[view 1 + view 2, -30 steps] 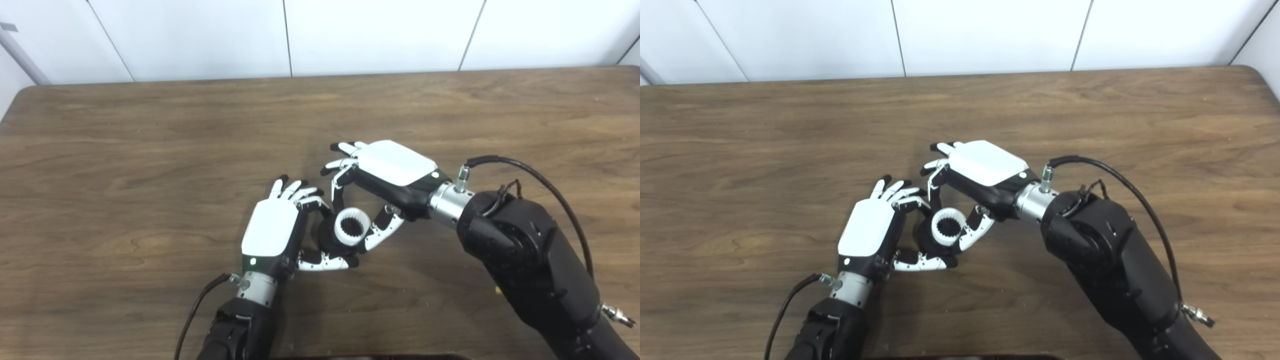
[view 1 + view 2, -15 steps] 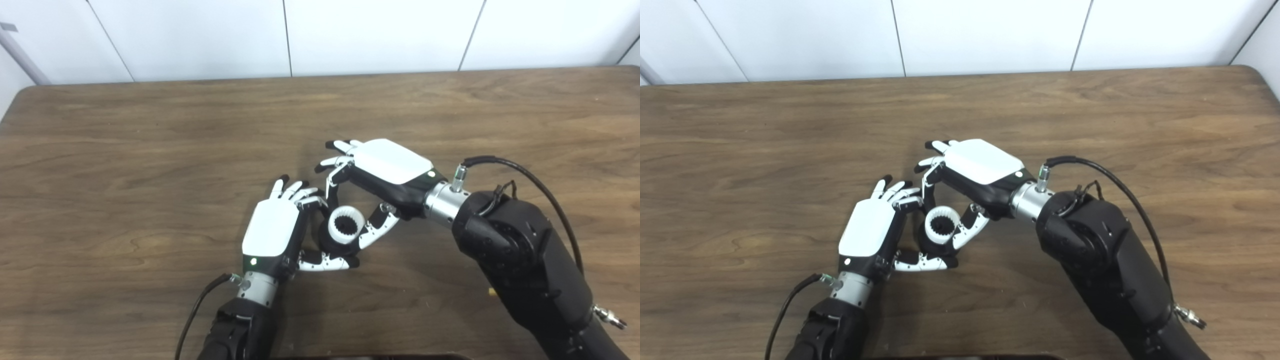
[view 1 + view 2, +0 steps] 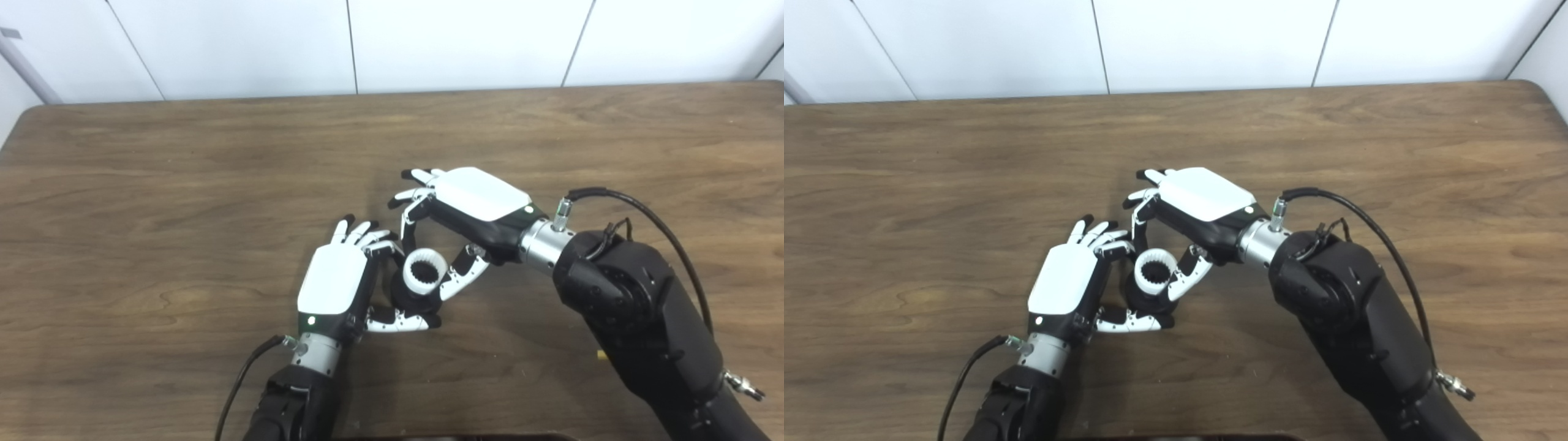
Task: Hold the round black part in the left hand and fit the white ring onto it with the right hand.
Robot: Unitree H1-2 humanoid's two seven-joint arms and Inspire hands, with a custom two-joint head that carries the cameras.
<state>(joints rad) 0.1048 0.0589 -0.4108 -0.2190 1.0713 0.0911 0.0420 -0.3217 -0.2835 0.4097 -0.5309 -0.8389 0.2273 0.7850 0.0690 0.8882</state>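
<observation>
Wood-grain table (image 3: 184, 184) spans the scene beneath both arms. Right hand (image 3: 471, 205) reaches in from the right, its thumb and one finger pinching the white ring (image 3: 425, 276). Left hand (image 3: 334, 285) has its back facing up, thumb and fingers curled around the round black part (image 3: 407, 299). That toothed ring sits on top of the black part, near the table's centre.
</observation>
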